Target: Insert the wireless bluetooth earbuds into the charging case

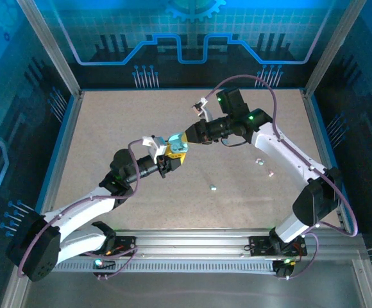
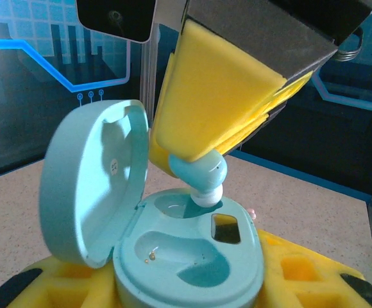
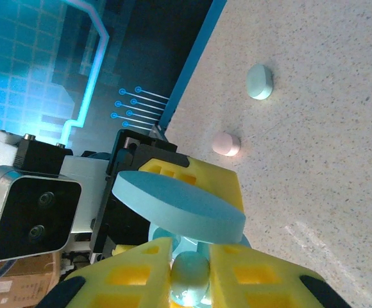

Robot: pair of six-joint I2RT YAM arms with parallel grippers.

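- Earbud (image 2: 202,174), pale blue with a white tip, hangs above the open charging case (image 2: 244,260); the right gripper (image 1: 187,136) pinches its upper end between yellow foam pads (image 2: 218,102).
- The left gripper (image 1: 172,160) clamps the base of the case from both sides and holds it off the table (image 1: 109,128). The lid (image 2: 86,192) stands swung back on the left of the wrist view.
- Key relation: the earbud's long axis is tilted, with its body running up into the pads and the tip pointing down. The tip sits at the right edge of the rear socket (image 2: 172,205), at or just above the rim; contact cannot be judged.
- The front socket (image 2: 173,253) is empty, with its small gold contacts bare.
- The likely next move is a short push down along that tilted axis, with a slight shift toward the lid so the tip meets the socket's centre.
- Risk: pressing while off-centre could jam the earbud on the rim or twist it in the soft pads.
- 1 tiny pale piece (image 1: 213,188) lies on the table between the arms, and 2 pastel ovals (image 3: 260,81) lie nearer the right arm.
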